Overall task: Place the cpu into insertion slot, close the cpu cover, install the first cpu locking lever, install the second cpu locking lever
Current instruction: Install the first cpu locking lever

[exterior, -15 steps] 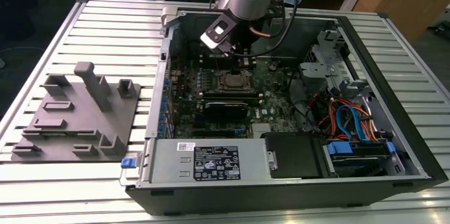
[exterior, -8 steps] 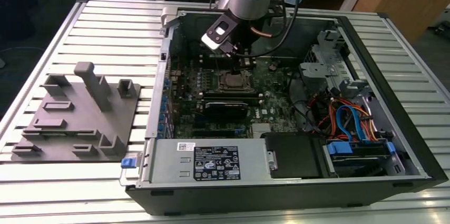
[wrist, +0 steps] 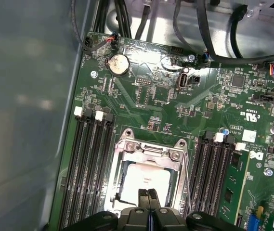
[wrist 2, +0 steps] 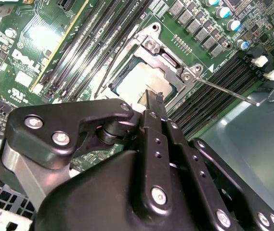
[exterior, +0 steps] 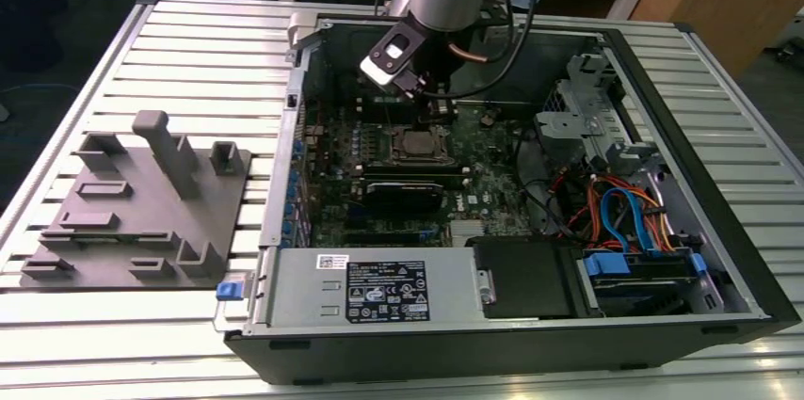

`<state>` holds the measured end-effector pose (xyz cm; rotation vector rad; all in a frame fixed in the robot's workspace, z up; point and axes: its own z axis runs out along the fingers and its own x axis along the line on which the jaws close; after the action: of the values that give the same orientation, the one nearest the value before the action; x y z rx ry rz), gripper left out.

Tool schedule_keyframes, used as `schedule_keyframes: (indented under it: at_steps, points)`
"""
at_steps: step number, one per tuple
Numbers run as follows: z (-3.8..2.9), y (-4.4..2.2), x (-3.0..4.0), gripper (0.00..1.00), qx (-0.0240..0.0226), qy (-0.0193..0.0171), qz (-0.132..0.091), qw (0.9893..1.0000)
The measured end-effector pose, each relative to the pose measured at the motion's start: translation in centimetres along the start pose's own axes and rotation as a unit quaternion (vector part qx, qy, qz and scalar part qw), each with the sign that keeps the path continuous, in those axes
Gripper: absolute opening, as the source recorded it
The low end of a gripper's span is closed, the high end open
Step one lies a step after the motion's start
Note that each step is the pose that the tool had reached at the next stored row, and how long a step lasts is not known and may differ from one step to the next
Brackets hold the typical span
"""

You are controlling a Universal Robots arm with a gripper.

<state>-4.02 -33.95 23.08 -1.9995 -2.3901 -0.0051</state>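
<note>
The cpu [wrist: 146, 179] [wrist 2: 137, 83], a silvery square, lies in the insertion slot [exterior: 412, 144] on the green board. The cpu cover [wrist: 151, 150] [wrist 2: 168, 57], a silvery frame with a window, lies flat around it. A thin metal locking lever [wrist 2: 226, 90] juts out sideways from one corner of the socket, away from the frame. My gripper [wrist: 148, 193] [wrist 2: 154, 96] [exterior: 430, 99] hangs just above the cpu's edge, its two black fingers pressed together with nothing between them. The gripper body hides part of the socket in both wrist views.
Long black memory slots [wrist: 88, 163] [wrist: 214, 168] flank the socket on both sides. A black heatsink block [exterior: 405, 195] sits nearer the front. The case wall [wrist: 26, 120], a drive cage with cables [exterior: 616, 212], and a grey fixture plate [exterior: 138, 202] outside the case surround the area.
</note>
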Motion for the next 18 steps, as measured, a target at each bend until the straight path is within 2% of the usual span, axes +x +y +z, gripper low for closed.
schedule_keyframes:
  at_steps: [6,10,18]
  points:
    - [-0.38,0.00,0.01,0.10,0.0001,-0.0001,-0.006,1.0000]
    - [-0.39,-0.01,0.01,0.10,0.0006,-0.0005,-0.026,0.9997]
    - [-0.39,-0.01,0.01,0.10,0.0016,-0.0011,-0.073,0.9973]
